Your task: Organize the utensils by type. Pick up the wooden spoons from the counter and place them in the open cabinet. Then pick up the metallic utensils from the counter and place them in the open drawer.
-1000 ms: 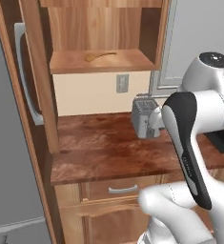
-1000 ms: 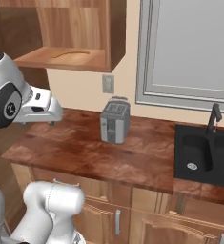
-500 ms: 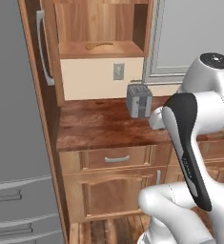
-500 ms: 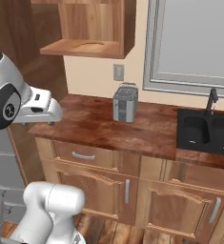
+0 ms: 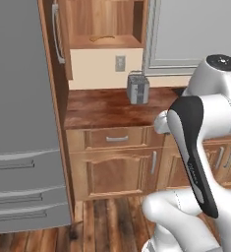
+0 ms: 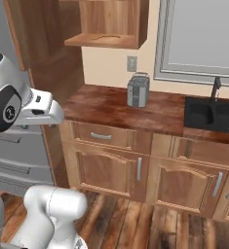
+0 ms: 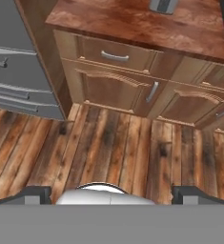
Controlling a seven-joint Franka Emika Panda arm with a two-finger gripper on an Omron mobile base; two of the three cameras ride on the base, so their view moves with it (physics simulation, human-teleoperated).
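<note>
cabinet (image 5: 104, 29): open, a wooden spoon (image 5: 103, 37) on its shelf
table (image 5: 102, 106): toaster (image 5: 137, 88)
hand (image 7: 111, 193): spread, holds nothing

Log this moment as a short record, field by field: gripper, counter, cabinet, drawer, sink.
gripper: open, holding nothing, over the wood floor
counter: a grey toaster stands on it near the wall; no spoons visible
open cabinet: door swung open, one pale spoon-like shape on its shelf
drawer: under the counter, closed
sink: black, with a dark faucet
</note>
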